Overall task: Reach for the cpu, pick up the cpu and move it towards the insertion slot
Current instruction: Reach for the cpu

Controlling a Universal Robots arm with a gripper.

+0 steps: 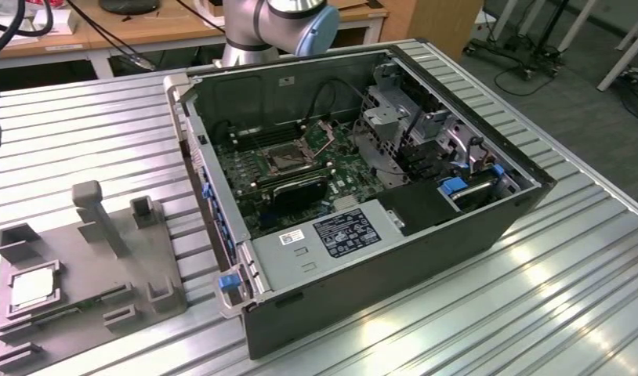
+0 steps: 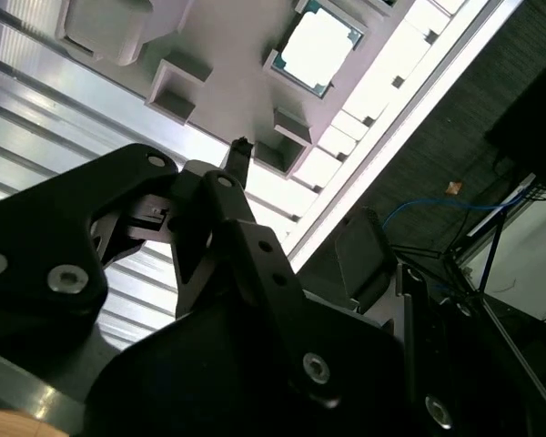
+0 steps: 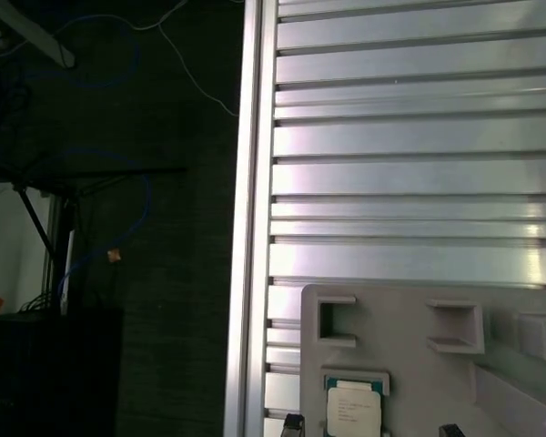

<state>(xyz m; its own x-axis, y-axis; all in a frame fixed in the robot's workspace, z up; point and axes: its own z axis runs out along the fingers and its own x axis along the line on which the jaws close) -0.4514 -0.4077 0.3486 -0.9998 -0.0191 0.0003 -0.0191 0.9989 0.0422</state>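
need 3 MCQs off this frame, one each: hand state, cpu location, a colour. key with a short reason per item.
1. The hand, not yet at the cpu, is: A. shut on it B. open, empty C. shut, empty
2. The cpu lies: A. in a recess of the grey fixture B. loose on the table C. in the hand
3. The cpu's face is: A. black B. blue C. silvery-white
Key: 1 B, fingertips stand apart in the first wrist view with the cpu lying beyond them. 2 A, fixture walls frame it in both wrist views. 3 C, pale metal with a darker rim.
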